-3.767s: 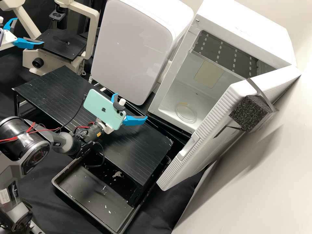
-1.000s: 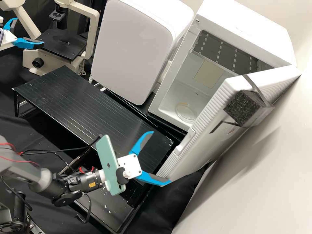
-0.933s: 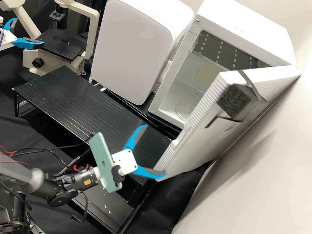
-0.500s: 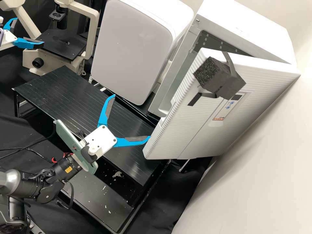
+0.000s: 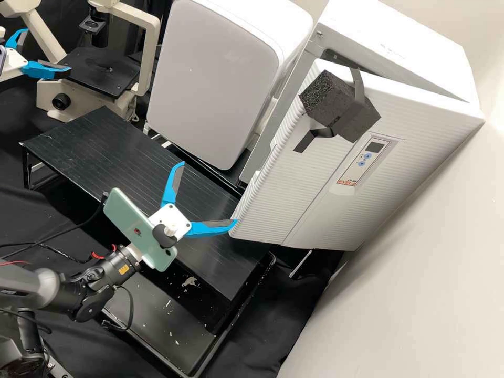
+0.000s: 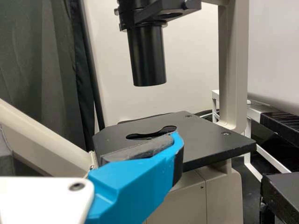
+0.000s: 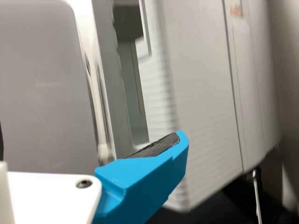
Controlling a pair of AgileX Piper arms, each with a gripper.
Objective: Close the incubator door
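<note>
The incubator's white door (image 5: 325,205) is partly swung in, with a narrow gap along its free edge. Behind it stands the incubator body (image 5: 404,47); its interior is mostly hidden. My right gripper (image 5: 209,193) is open above the black rack, one fingertip at the door's lower free corner; contact cannot be told. In the right wrist view, a finger of the right gripper (image 7: 145,179) stands before the door (image 7: 201,102), beside the opening. My left gripper (image 5: 48,51) is open and holds nothing at the upper left; in the left wrist view, the left gripper (image 6: 135,186) is beside a microscope.
A second white unit (image 5: 215,79) stands left of the incubator. The slatted black rack (image 5: 105,157) runs in front, over a black tray (image 5: 157,325). The microscope (image 5: 128,107) is at the back left. A black foam block (image 5: 341,107) is strapped to the door.
From wide open, the door has swung inward, largely covering the interior and the dish inside. The right gripper first came down toward the front, then moved back up and left alongside the door. The left gripper has stayed put.
</note>
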